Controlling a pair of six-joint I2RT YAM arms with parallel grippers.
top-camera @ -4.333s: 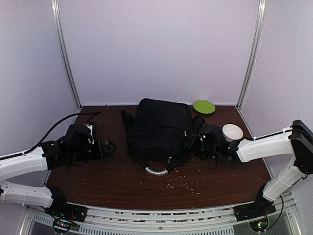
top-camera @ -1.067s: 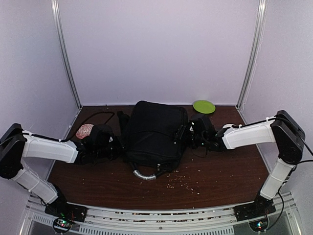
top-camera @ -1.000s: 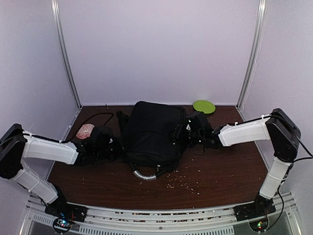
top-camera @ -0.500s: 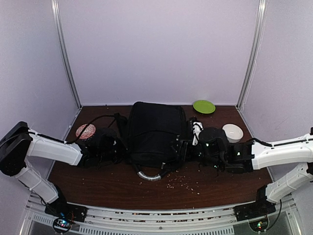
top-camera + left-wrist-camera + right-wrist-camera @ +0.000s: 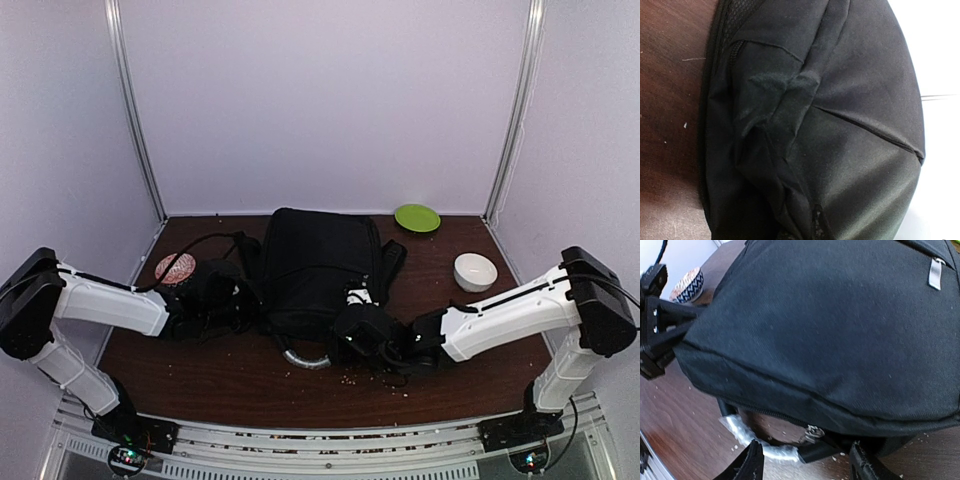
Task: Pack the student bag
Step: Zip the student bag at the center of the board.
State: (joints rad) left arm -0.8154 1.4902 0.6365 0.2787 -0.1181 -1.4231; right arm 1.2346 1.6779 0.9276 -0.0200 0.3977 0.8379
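The student bag [image 5: 320, 262], big, black and soft, lies flat in the middle of the table. My left gripper [image 5: 247, 298] presses into its left side; in the left wrist view black fabric [image 5: 815, 125] fills the frame, bunched into folds running to the bottom centre, and the fingers are hidden. My right gripper [image 5: 347, 338] sits low at the bag's near edge. It is open [image 5: 809, 465], and a metal zip pull [image 5: 812, 432] hangs just beyond the gap. The bag's handle [image 5: 760, 442], wrapped in clear film, lies on the wood there.
A green plate [image 5: 417, 217] lies at the back right. A white bowl [image 5: 475, 271] stands right of the bag and a patterned bowl [image 5: 175, 268] left of it. Crumbs [image 5: 378, 376] are scattered in front. A black cable [image 5: 200, 243] runs over my left arm.
My right arm has swung from the bag's right side round to its near edge, uncovering the white bowl. The left gripper has moved to the bag's left side and closed.
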